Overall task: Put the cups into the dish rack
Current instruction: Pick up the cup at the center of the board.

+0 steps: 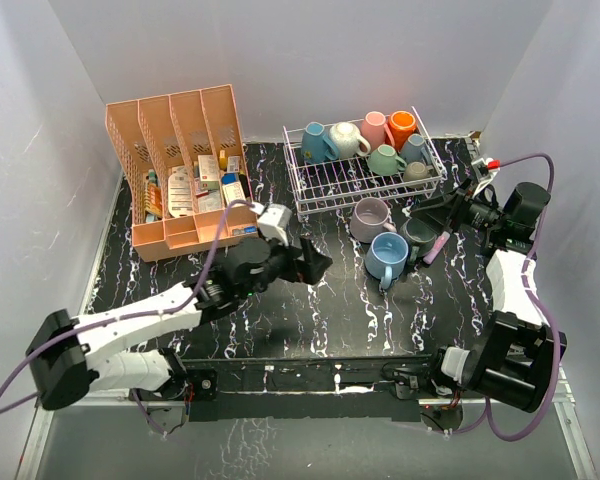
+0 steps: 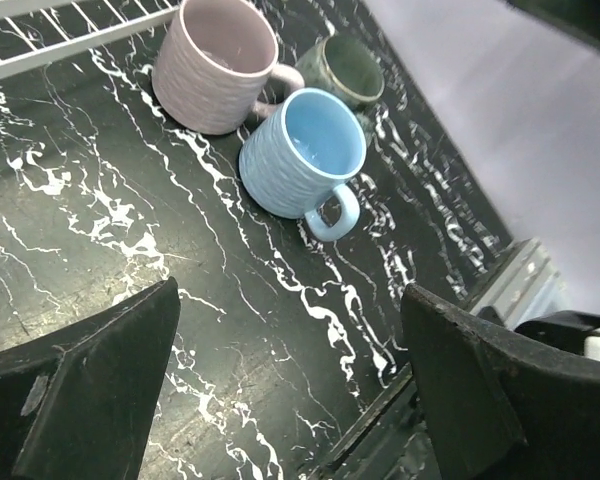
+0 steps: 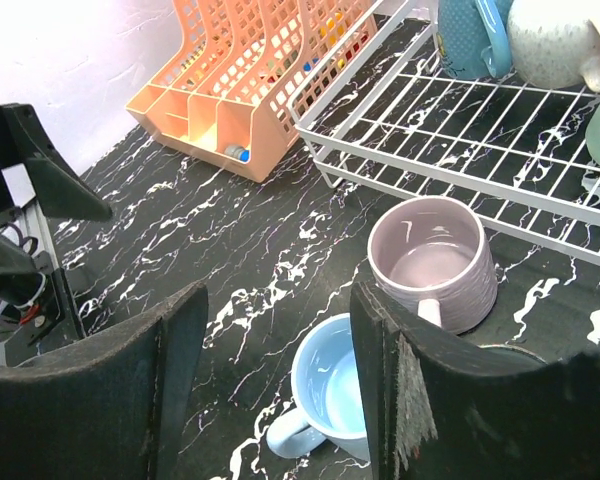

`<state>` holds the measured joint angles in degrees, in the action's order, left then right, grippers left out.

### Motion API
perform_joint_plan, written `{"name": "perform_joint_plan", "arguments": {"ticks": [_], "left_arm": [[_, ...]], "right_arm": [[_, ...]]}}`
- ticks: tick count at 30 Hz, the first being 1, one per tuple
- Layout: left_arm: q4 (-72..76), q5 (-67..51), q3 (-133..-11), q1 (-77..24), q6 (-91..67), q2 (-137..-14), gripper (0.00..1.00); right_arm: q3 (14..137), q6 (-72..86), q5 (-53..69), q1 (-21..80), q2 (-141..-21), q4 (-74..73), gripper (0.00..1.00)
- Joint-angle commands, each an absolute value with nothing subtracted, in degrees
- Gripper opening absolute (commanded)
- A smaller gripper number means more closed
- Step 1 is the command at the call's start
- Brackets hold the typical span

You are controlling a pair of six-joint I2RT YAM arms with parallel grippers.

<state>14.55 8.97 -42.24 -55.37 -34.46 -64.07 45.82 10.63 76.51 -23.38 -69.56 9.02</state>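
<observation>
Top external view shows me most of the ceramic handled mugs lying in the white wire dish rack (image 1: pixel 330 190) at the back of the table, among them a teal mug (image 1: pixel 317 142), a cream mug (image 1: pixel 347 138), a pink mug (image 1: pixel 374 128), an orange mug (image 1: pixel 402 127) and a green mug (image 1: pixel 385 160). Three more stand upright on the black marbled tabletop (image 1: pixel 280 320) just in front of the rack: a lilac ribbed mug (image 1: pixel 370 218), a light blue ribbed mug (image 1: pixel 387 256) close beside it on my side, and a dark grey mug (image 1: pixel 420 235) to their right. My right gripper (image 3: pixel 280 300) hangs near the dark grey mug, jaws parted with only table and the blue mug showing between them, gripping nothing. My left gripper (image 2: pixel 288 295) sits mid-table, jaws spread wide and empty, well short of the blue mug. A salmon-pink slotted plastic organizer (image 1: pixel 180 170) stands at back left
</observation>
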Motion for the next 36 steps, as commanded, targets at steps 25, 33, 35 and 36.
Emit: {"name": "perform_joint_plan", "arguments": {"ticks": [25,33,35,36], "left_arm": [[6.6,11.5,-64.5,-62.7,-23.5,-90.1,0.97],[9.8,2.4,-63.7,-56.2,-34.8,-93.4,0.97],[8.5,3.3,-65.2,-55.8,-36.2,-94.8,0.97],[7.2,4.3,-66.5,-55.7,-36.8,-95.7,0.97]], "right_arm": [[46.6,8.9,71.6,-24.1,-68.3,7.9,0.62],[46.5,8.7,71.1,-24.4,-68.6,7.7,0.63],[46.5,8.7,70.9,-24.4,-68.6,7.8,0.62],[46.5,8.7,70.8,-24.4,-68.7,7.7,0.63]]}}
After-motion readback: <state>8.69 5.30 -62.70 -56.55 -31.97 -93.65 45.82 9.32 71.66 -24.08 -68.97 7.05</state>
